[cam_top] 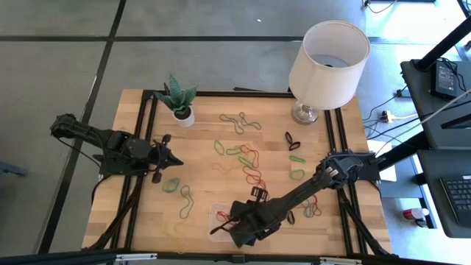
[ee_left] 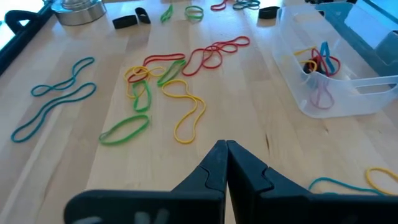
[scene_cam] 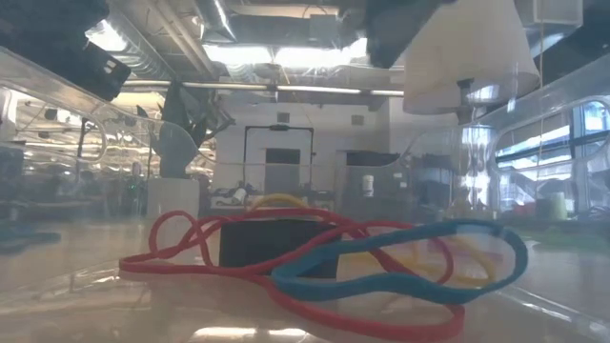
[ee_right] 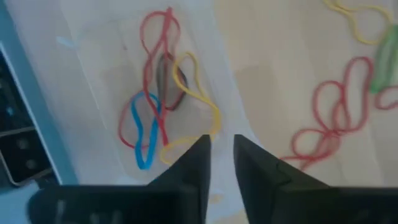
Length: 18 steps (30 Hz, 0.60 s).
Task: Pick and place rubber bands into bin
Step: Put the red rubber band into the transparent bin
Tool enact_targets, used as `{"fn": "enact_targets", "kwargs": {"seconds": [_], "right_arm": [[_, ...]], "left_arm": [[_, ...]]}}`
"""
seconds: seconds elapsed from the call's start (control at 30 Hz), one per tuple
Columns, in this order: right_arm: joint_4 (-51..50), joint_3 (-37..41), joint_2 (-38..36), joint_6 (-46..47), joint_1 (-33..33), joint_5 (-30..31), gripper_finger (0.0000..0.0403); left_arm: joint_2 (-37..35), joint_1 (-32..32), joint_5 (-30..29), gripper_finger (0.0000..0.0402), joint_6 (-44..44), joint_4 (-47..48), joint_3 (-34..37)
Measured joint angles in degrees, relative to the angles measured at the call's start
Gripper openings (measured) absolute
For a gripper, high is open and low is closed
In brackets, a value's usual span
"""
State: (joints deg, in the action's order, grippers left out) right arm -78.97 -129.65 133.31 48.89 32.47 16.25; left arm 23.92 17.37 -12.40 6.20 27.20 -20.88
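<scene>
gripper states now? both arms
Left gripper: shut, empty, above the table at its left side.
Right gripper: open a little, holding nothing, over the bin, which has rubber bands in it.

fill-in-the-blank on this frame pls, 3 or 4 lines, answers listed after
1. The right gripper hangs over the ____, fingers slightly apart.
2. The left gripper, over bare table, is ____.
3. The bin holds red, yellow and ____ rubber bands.
4. At the table's far edge, well to the right of the plant, stands a white ____.

Missing words: bin; shut; blue; lamp
</scene>
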Motion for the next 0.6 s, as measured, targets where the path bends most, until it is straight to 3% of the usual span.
{"fn": "enact_targets", "kwargs": {"seconds": [0.13,0.37,0.6], "right_arm": [[-1.5,0.3,-0.2,-2.7,0.0,0.0,0.0011],[-1.3,4.5,-1.7,-4.5,0.0,0.4,0.0003],[12.9,25.3,-14.4,-1.6,0.4,1.9,0.0002]], "left_arm": [[0.0,0.0,-0.6,0.0002,0.0,0.0,0.0],[0.0,0.0,-0.6,0.0003,0.8,-0.1,0.0],[0.0,0.0,-0.6,0.0003,2.2,-0.5,0.0]]}}
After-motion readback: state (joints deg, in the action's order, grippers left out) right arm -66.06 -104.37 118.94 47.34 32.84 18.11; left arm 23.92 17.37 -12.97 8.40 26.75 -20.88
